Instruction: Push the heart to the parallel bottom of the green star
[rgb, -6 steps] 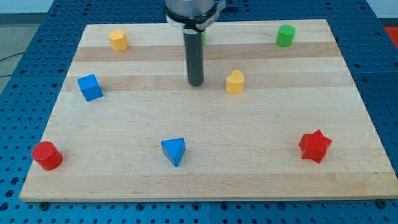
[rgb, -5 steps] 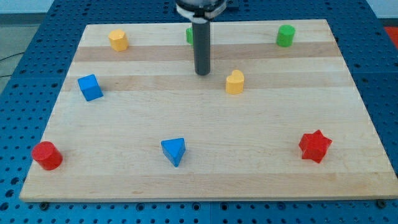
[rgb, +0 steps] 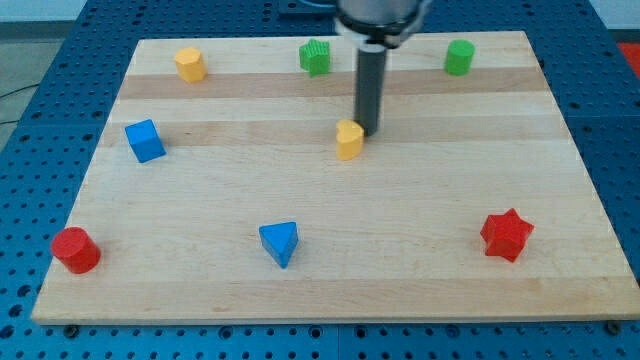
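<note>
The yellow heart (rgb: 349, 140) lies near the middle of the wooden board (rgb: 200, 270). The green star (rgb: 315, 56) sits near the view's top edge, above and a little left of the heart. My tip (rgb: 369, 131) is at the heart's upper right side, touching or nearly touching it.
A yellow hexagon block (rgb: 189, 64) is at the top left and a green cylinder (rgb: 459, 57) at the top right. A blue cube (rgb: 145, 140) is at the left. A red cylinder (rgb: 76, 250), a blue triangle (rgb: 280, 243) and a red star (rgb: 506, 235) lie along the bottom.
My tip has moved right, from left of the heart to its upper right. The heart has slid left and slightly down. The green star is now uncovered.
</note>
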